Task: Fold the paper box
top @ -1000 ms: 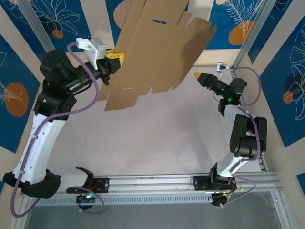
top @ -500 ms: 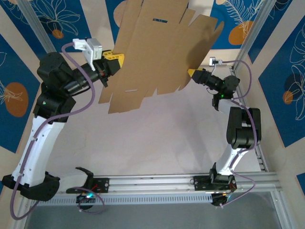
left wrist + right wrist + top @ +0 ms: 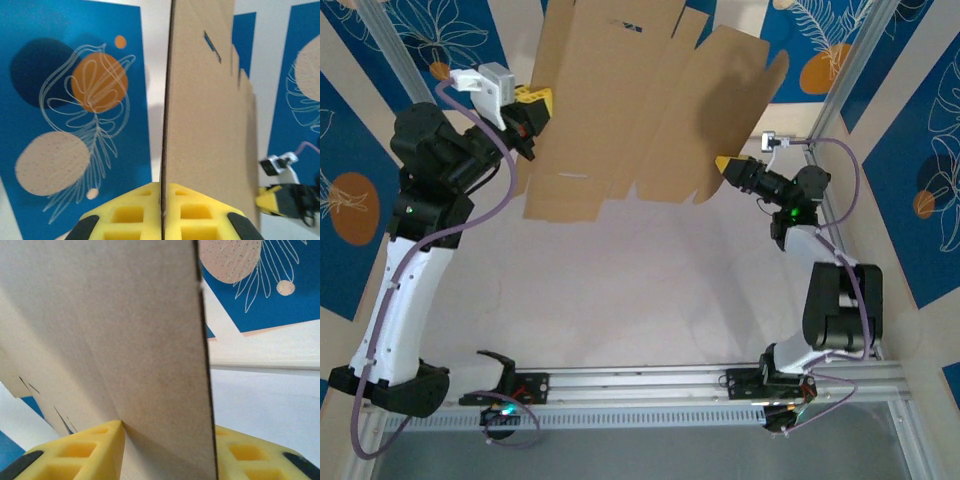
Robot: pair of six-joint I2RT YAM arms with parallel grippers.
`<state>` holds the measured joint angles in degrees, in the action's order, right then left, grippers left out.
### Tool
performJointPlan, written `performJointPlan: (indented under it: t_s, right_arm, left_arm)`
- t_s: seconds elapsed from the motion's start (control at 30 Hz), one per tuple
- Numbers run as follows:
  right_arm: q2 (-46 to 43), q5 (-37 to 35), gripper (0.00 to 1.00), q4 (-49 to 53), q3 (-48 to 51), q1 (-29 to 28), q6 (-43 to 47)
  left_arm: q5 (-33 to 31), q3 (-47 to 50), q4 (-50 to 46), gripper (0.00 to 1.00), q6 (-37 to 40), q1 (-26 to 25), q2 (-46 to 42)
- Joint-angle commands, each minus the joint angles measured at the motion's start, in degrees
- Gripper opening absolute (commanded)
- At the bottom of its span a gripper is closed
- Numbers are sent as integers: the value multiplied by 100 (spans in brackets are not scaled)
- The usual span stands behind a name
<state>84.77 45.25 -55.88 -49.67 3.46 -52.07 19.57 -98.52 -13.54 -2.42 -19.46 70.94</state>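
Top external view: the paper box (image 3: 630,110) is seen as a flat brown die-cut sheet, held tilted up in the air off the table (image 3: 620,300). Its left edge is gripped by the left gripper (image 3: 532,105). In the left wrist view the yellow fingers (image 3: 147,200) are pressed together right on the cardboard edge. The sheet's lower right corner is slotted between the pads of the right gripper (image 3: 723,163). Some gap is seen between those pads in the right wrist view, so it's not actually clamped yet, tbh.
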Motion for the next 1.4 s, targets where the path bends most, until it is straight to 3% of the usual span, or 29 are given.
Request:
performJointPlan:
  t_s: [0.0, 0.17, 0.27, 0.4, 0.53, 0.67, 0.87, 1.03, 1.2, 1.37]
  right_arm:
    - [-808, -226, 38, 1249, -28, -512, 1124]
    - [-1496, -1232, 38, 2958, -130, -1003, 2074]
    - [-1718, -1721, 39, 3334, -143, -1289, 2217]
    - [-1768, -1779, 43, 3437, -176, -1431, 2076]
    - [-1872, -1903, 49, 3890, -197, -1437, 2095]
    - [-2016, -2325, 52, 5042, -346, -1394, 2077]
    - [-2454, -2860, 50, 6634, -130, -1333, 1437]
    - [-2612, -2278, 45, 6638, 783, -1484, 647]
    - [-2805, -2567, 42, 6394, 1767, -1874, -216]
    - [-2549, -3113, 53, 6671, 2052, -2321, -207]
  left_arm:
    - [462, 315, -72, 0, -171, -119, 195]
    - [702, 555, 148, 0, -376, -119, 190]
    - [951, 703, 337, 0, -638, -119, 210]
    - [1071, 909, 496, 0, -831, -119, 178]
    - [676, 894, 195, 0, -664, -110, 151]
    - [293, 801, -250, 0, -811, -110, 197]
    - [380, 886, -1050, 0, -1002, -110, 372]
    - [405, 798, -1772, 0, -863, -110, 893]
    - [363, 796, -2030, 0, -526, -143, 1403]
    - [178, 831, -2046, 0, -87, -309, 1861]
